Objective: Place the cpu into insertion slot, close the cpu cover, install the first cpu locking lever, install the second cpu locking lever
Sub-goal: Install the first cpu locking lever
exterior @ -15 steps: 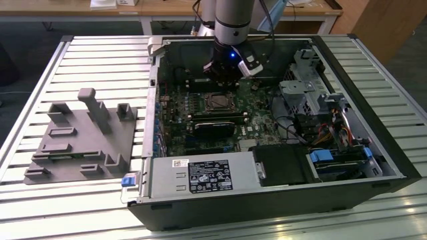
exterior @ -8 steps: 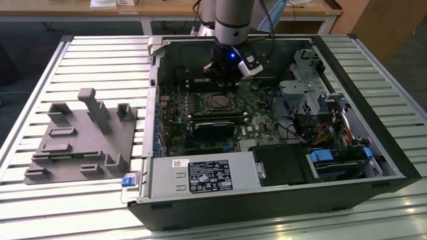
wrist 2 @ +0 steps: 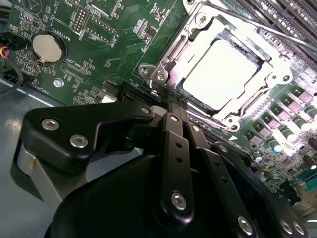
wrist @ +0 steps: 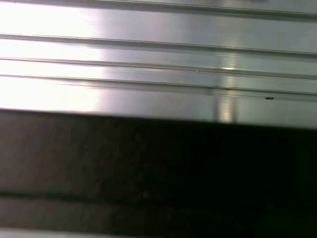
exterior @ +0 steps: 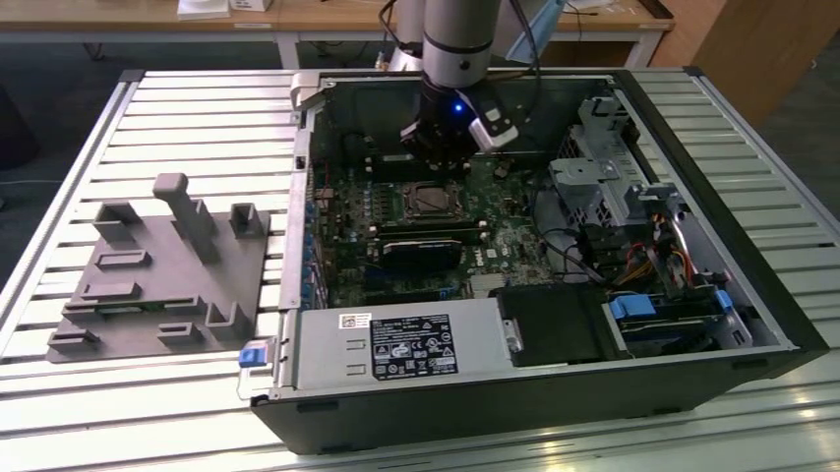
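Cpu sits in the insertion slot; end effector fingers pressed together, holding nothing.

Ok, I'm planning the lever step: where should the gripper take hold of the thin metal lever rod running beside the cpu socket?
Grip the lever rod on its bare straight stretch beside the cpu cover, coming from above, one finger either side. It is thin and lies along that cover, so a pinch across it looks surest.
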### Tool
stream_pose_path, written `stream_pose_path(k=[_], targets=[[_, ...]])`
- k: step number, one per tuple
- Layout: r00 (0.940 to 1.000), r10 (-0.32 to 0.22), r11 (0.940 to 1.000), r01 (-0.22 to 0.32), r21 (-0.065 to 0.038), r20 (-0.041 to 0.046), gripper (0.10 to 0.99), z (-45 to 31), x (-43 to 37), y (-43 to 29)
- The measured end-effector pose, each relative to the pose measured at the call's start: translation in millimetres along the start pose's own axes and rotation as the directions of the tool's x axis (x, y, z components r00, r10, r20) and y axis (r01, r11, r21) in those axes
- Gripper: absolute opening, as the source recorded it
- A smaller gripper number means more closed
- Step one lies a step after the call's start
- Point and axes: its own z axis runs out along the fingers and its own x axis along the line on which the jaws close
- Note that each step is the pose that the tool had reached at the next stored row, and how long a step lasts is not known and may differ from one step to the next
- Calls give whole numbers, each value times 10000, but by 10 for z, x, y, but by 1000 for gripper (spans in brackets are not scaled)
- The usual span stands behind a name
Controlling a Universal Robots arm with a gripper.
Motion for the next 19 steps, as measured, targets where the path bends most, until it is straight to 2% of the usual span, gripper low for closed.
stream_pose_path(k=[4,14,19], targets=[[10000,2,10000,-2,10,3,106,-1,-2,1],[10000,0,9999,1,148,-7,106,40,-9,-1],[10000,1,9999,-1,133,-8,106,49,-14,0]])
